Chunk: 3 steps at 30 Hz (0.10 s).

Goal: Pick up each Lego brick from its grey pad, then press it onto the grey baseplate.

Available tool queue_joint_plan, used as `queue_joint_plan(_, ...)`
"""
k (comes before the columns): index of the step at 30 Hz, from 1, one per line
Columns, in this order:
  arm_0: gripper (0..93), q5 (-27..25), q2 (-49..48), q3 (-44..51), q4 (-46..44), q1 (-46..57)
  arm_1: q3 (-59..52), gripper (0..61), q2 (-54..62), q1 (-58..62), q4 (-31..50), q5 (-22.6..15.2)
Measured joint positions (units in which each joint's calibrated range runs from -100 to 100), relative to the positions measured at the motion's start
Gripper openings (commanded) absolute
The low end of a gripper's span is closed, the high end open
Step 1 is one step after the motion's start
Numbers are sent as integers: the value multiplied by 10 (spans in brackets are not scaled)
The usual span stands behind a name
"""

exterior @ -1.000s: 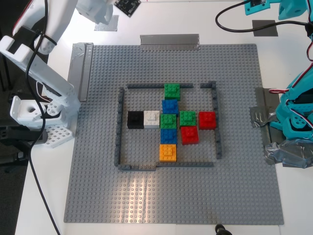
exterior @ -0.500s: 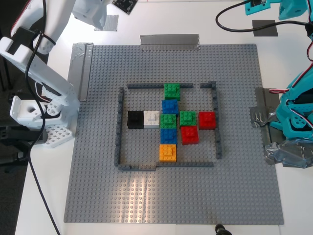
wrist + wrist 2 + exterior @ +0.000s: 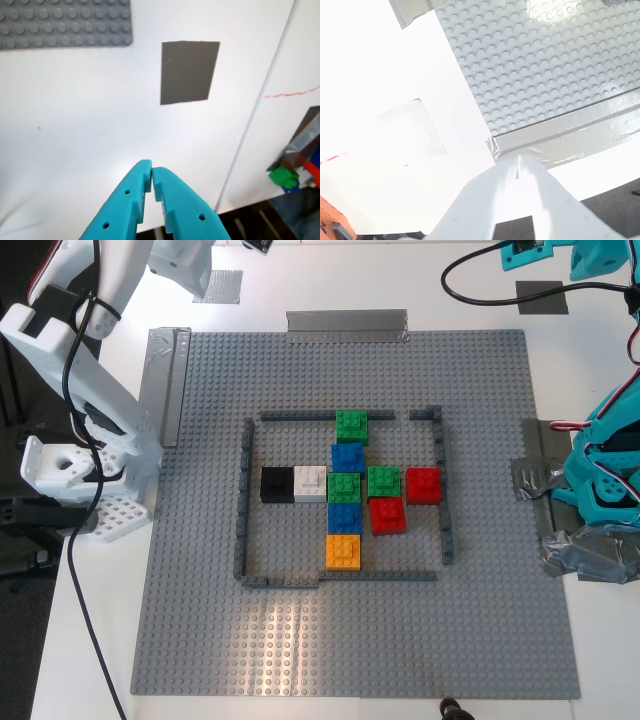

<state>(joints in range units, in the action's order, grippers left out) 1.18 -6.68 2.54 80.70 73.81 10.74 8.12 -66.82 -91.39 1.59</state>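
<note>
Bricks (image 3: 347, 487) clustered on baseplate (image 3: 200, 620), inside frame (image 3: 243, 500), toward exterior view's middle.

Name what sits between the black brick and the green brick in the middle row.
In the exterior view, one white brick sits between the black brick and the green brick, touching both.

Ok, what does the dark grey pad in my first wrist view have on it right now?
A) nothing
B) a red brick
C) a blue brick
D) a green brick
A: the grey pad lies bare on the white table, ahead of my first gripper, which is shut and holding nothing.
</note>
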Motion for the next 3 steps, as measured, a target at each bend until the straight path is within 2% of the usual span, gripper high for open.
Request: queue_joint_plan(3, 0, 0, 0, 0, 0, 0, -27, 1, 10, 2, 10, 0)
